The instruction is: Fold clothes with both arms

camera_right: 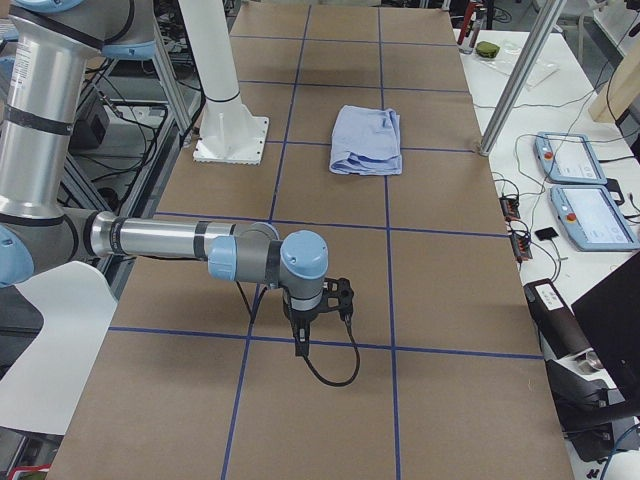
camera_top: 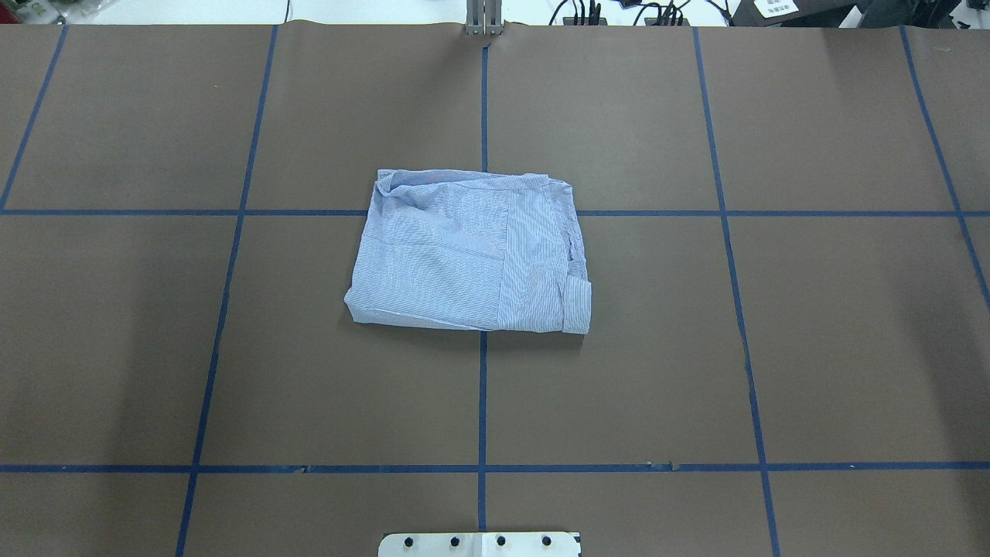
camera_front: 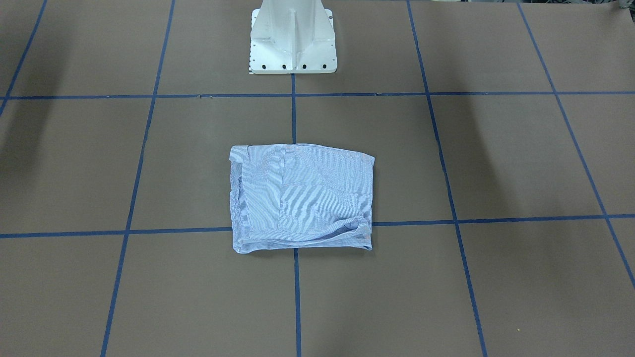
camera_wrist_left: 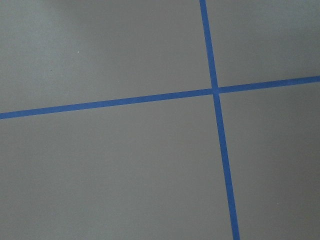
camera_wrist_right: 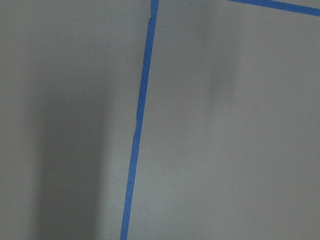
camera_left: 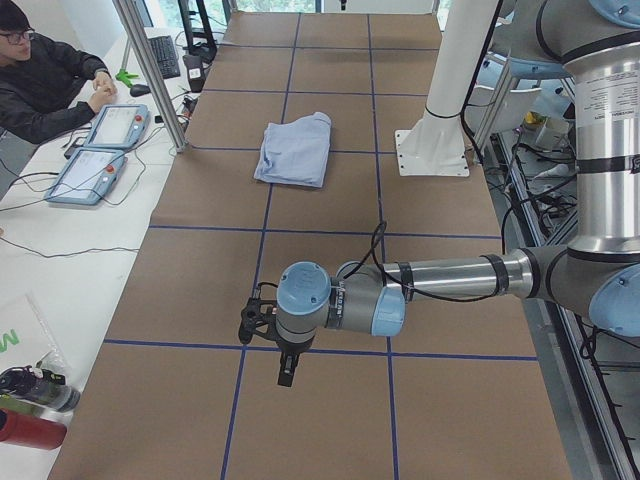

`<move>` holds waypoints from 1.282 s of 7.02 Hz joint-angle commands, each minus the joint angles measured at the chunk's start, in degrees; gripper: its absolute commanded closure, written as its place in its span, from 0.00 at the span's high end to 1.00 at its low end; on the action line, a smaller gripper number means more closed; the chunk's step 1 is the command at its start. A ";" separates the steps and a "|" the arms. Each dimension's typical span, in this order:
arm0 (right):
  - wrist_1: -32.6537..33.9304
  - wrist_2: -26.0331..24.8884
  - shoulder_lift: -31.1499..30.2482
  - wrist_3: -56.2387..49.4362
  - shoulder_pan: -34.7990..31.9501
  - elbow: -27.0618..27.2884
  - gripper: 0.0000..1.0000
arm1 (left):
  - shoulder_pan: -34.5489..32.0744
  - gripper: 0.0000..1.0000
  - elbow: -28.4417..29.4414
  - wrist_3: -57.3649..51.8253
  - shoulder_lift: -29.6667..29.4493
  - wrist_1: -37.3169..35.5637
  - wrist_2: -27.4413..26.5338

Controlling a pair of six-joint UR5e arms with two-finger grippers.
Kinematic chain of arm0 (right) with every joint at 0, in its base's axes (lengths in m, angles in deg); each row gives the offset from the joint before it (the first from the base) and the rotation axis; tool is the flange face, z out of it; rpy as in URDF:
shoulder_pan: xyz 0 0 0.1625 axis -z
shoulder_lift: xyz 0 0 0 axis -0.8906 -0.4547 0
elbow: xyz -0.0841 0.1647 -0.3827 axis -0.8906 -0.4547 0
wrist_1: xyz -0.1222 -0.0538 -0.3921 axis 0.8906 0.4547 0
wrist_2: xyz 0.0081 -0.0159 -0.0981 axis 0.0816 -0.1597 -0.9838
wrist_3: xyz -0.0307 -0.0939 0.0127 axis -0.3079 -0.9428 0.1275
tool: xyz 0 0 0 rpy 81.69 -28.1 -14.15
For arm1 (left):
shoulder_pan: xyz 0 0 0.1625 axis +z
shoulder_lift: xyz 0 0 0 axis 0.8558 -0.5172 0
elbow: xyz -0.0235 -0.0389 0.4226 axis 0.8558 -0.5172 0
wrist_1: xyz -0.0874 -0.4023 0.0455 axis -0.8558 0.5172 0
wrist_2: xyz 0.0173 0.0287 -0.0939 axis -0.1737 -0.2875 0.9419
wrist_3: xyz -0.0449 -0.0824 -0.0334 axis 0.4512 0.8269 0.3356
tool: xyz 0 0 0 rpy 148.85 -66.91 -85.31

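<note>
The light blue striped shirt (camera_front: 301, 198) is seen folded into a compact, nearly rectangular packet. It is laid flat in the middle of the brown surface (camera_front: 496, 148), over a crossing of the blue tape lines (camera_front: 293, 119). It is placed in front of the white pedestal (camera_front: 292, 39) and apart from it. Some loose edges are bunched at the corner farthest from the robot on its left side.

The left arm (camera_left: 450, 275) is stretched low over the end of the surface on the robot's left, well apart from the shirt. Its end effector (camera_left: 285, 378) is pointed down, near a tape line. The right arm (camera_right: 160, 238) is stretched in the same way over the opposite end, and its end effector (camera_right: 300, 346) is also pointed down. Nothing is seen held by either one. These end effectors are shown only in the side views, so it cannot be told whether the fingers are apart or together. In both wrist views only the surface and tape lines are shown.
</note>
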 commanded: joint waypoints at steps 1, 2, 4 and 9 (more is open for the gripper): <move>0.00 0.00 0.07 0.01 0.00 0.04 1.00 | -0.01 1.00 0.29 -0.09 0.15 0.00 -0.03; 0.09 0.00 -0.10 0.01 0.00 0.04 1.00 | -0.01 1.00 0.29 -0.09 0.15 0.00 -0.03; 0.00 0.00 -0.10 0.01 0.00 -0.13 1.00 | -0.01 1.00 0.29 -0.09 0.50 0.00 0.05; 0.09 0.09 -0.63 0.09 0.00 -0.05 1.00 | -0.01 1.00 0.12 0.08 1.30 0.00 0.05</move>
